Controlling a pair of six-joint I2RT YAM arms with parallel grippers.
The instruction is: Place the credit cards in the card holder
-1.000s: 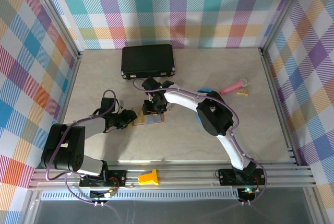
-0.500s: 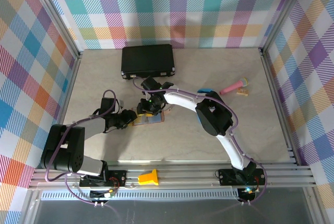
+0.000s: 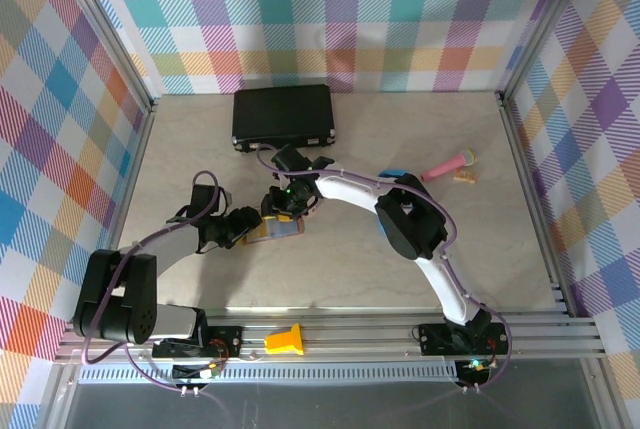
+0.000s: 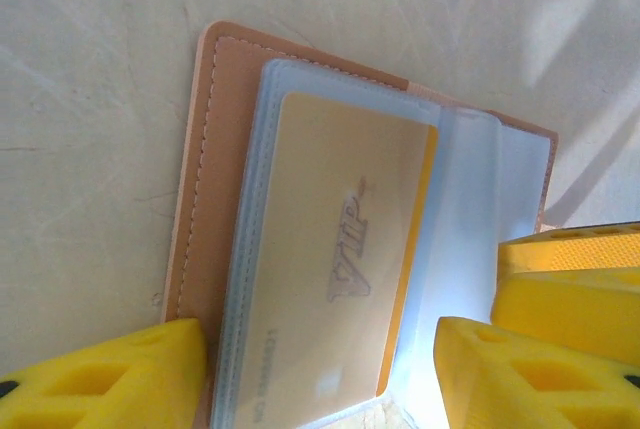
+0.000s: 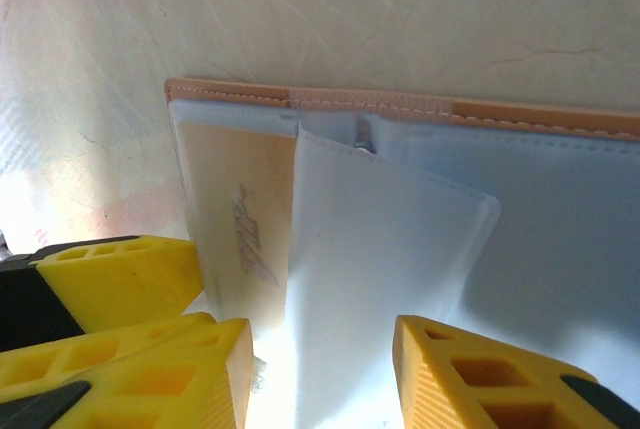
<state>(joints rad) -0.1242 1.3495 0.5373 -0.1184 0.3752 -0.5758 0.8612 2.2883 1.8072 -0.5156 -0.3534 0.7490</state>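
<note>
Left gripper (image 4: 312,359) gapes wide over the card holder (image 4: 215,149), gold VIP card (image 4: 340,249) pocketed; right gripper (image 5: 322,349) sits half-open astride a clear sleeve (image 5: 390,249).

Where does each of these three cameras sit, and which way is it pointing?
Top external: fixed above and behind the robot, looking down at the table; the left arm and right arm show, bases at the bottom edge.
Left wrist: rides the left arm, looking down past the left gripper at the card holder.
Right wrist: rides the right arm, looking down past the right gripper at the holder's clear sleeves.
Shared: both wrist views show the gold card.
</note>
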